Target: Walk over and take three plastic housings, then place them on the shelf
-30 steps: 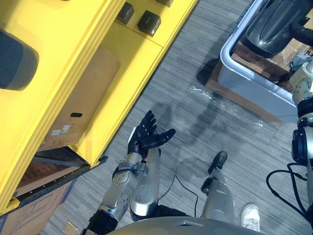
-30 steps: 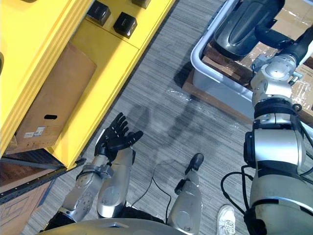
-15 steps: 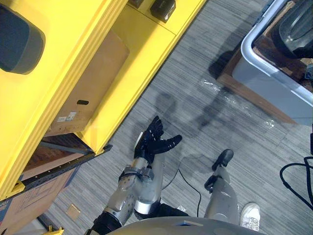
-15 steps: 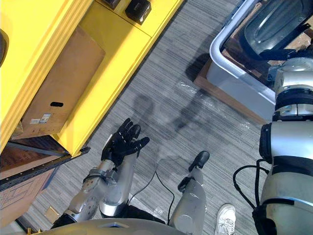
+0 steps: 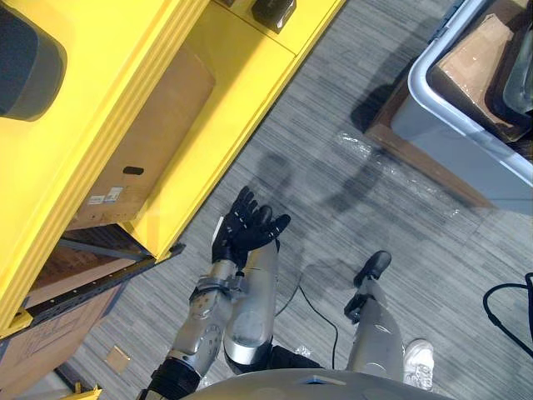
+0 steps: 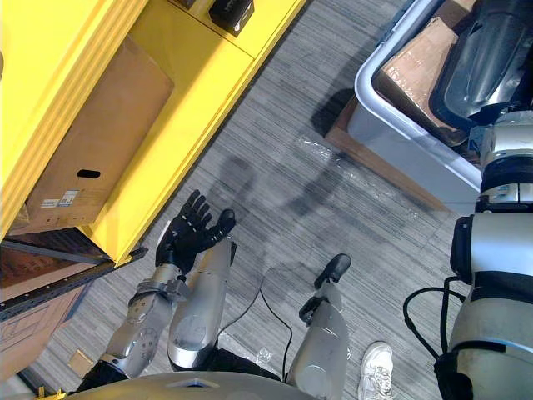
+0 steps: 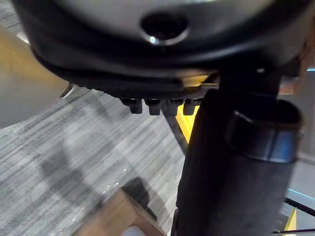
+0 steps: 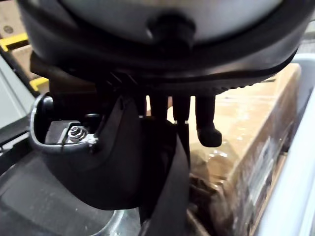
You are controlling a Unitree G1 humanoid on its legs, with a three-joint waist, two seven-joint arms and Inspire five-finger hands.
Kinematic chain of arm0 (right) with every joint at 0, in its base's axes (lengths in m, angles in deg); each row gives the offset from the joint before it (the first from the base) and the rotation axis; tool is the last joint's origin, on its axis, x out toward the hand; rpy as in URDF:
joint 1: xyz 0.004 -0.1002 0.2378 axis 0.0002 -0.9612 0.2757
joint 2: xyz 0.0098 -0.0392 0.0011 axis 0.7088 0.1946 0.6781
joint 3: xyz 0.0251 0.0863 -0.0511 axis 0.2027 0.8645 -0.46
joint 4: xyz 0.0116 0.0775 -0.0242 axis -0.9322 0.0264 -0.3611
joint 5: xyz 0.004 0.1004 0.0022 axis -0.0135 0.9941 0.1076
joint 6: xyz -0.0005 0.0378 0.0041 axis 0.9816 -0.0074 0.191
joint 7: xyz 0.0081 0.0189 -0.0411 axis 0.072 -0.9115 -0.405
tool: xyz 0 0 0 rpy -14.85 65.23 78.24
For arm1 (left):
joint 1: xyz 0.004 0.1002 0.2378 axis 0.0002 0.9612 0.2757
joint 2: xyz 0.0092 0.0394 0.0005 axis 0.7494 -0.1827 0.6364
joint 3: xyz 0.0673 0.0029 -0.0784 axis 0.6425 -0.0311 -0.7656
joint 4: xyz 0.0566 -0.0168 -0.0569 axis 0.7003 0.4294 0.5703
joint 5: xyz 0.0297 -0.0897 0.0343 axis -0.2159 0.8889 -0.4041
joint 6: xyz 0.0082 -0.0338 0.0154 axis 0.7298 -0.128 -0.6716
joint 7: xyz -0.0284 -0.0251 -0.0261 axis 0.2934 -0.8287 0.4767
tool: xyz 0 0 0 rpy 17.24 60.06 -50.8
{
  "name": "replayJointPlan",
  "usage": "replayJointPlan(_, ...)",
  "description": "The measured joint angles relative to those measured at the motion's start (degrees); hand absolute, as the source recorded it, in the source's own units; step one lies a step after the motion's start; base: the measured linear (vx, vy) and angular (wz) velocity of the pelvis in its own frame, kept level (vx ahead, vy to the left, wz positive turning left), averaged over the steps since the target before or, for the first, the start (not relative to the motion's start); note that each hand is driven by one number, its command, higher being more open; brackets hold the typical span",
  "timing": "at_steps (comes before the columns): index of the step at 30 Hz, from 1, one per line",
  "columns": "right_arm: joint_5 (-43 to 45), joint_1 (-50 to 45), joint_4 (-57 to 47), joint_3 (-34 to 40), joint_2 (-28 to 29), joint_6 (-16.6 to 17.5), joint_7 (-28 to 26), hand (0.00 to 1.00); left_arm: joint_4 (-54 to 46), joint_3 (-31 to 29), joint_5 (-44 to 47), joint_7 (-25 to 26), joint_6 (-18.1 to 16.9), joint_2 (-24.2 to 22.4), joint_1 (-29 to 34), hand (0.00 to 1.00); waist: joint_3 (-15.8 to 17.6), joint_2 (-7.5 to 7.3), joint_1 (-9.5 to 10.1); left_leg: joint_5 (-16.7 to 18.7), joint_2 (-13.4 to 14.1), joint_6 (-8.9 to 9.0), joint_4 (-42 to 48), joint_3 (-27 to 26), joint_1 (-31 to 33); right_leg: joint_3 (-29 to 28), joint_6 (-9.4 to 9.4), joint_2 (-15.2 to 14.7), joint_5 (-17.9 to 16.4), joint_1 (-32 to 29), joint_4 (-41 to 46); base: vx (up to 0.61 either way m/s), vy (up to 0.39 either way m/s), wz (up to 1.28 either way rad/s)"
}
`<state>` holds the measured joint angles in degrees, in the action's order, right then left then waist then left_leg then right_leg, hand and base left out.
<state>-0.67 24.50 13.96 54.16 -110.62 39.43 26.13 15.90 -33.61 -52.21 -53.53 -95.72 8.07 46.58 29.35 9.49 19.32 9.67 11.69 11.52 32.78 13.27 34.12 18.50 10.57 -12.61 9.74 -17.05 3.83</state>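
Over the grey bin (image 6: 366, 92), right hand (image 8: 204, 118) grips a plastic housing (image 6: 487, 67); left hand (image 6: 187, 237) spread open.

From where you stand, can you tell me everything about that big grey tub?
The grey tub looks like smooth, pale plastic, with a thick rounded rim and an open top. It stands upright on a brown wooden board on the striped grey carpet, across from the yellow shelf. In it are cardboard boxes and a dark housing.
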Motion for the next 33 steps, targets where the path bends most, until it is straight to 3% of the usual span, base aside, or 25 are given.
replayJointPlan(3,0.0,-1.3,0.0,2.6,2.1,-0.7,1.3,0.00,-0.7,-1.5,0.0,0.0,0.0,0.3,0.1,1.00,0.0,-0.97,-0.61,-0.1,0.1,0.11,-0.2,0.0,-1.1,0.1,-0.02,0.0,0.0,1.0,0.1,0.00,0.000,0.00)
replayJointPlan(6,-0.1,-3.8,0.1,5.2,4.0,1.0,4.1,0.00,-1.9,-2.9,0.0,-0.3,-0.2,1.1,0.2,1.00,0.1,-2.27,-1.14,-0.6,0.2,0.11,-1.4,-0.5,-3.4,0.0,-0.05,-0.1,0.0,2.5,0.1,-0.01,0.000,0.01)
replayJointPlan(10,-2.0,-3.8,1.3,5.3,4.3,5.8,9.7,0.00,-4.5,-5.0,0.1,-2.7,-1.2,3.0,1.6,1.00,0.1,-4.44,-2.48,-2.5,0.6,0.58,-5.5,-1.1,-7.4,0.2,-0.75,-0.1,-0.5,4.7,0.0,-0.02,-0.018,0.01)
replayJointPlan(14,-6.3,-3.5,-2.1,4.7,4.3,11.9,14.5,0.00,-9.7,-7.1,2.6,-6.4,-0.7,4.8,6.0,1.00,0.2,-8.39,-5.12,-5.1,1.5,1.07,-12.0,-2.4,-13.6,0.2,-1.05,0.4,-0.6,8.1,-2.0,0.01,-0.064,-0.04)
replayJointPlan(15,-6.5,-3.8,-5.7,4.5,4.3,13.0,16.0,0.00,-11.3,-7.7,2.6,-7.7,0.5,5.3,6.7,1.00,0.0,-9.42,-6.05,-5.5,1.8,1.05,-13.7,-3.0,-15.3,0.2,-1.08,0.5,-0.6,9.0,-2.6,0.05,-0.048,-0.08)
replayJointPlan(19,-11.4,-7.5,-18.8,4.2,4.3,16.7,18.5,0.00,-16.5,-7.2,1.7,-11.0,4.5,6.8,6.6,1.00,-0.5,-11.19,-8.24,-7.3,2.6,1.52,-18.9,-5.2,-21.3,-0.4,-1.23,0.9,-0.4,12.4,-4.4,0.08,-0.040,-0.13)
replayJointPlan(22,-17.4,-15.1,-30.4,3.8,5.2,19.7,18.5,0.00,-20.0,-5.9,4.4,-12.4,10.9,6.6,4.7,1.00,-5.9,-12.59,-9.57,-8.2,3.2,1.83,-23.3,-7.8,-24.4,-1.7,-1.25,1.2,-0.4,12.7,-6.0,0.12,-0.013,-0.24)
replayJointPlan(28,-25.6,-27.7,-45.6,4.4,13.3,22.3,18.4,0.00,-19.9,-0.9,18.5,-12.1,22.1,3.3,-1.2,1.00,-12.2,-13.07,-13.46,-8.5,3.5,2.11,-28.3,-12.9,-31.3,-2.0,-1.25,0.9,-0.4,14.3,-6.2,0.12,0.016,-0.29)
replayJointPlan(31,-27.4,-32.7,-50.4,5.1,18.1,23.0,18.4,0.00,-18.3,2.9,24.6,-8.6,22.6,0.4,-6.2,1.00,-13.4,-12.84,-15.32,-8.5,3.4,2.10,-29.2,-14.2,-33.3,-2.2,-1.24,0.8,-0.4,15.0,-6.2,0.03,0.006,-0.18)
replayJointPlan(33,-27.8,-35.6,-53.5,5.2,21.1,23.1,18.3,0.00,-16.9,3.7,25.6,-6.7,20.9,-1.5,-8.3,1.00,-14.1,-12.53,-16.61,-8.5,3.4,2.10,-29.5,-15.0,-34.4,-2.7,-1.24,0.8,-0.4,15.3,-6.3,0.00,0.004,-0.18)
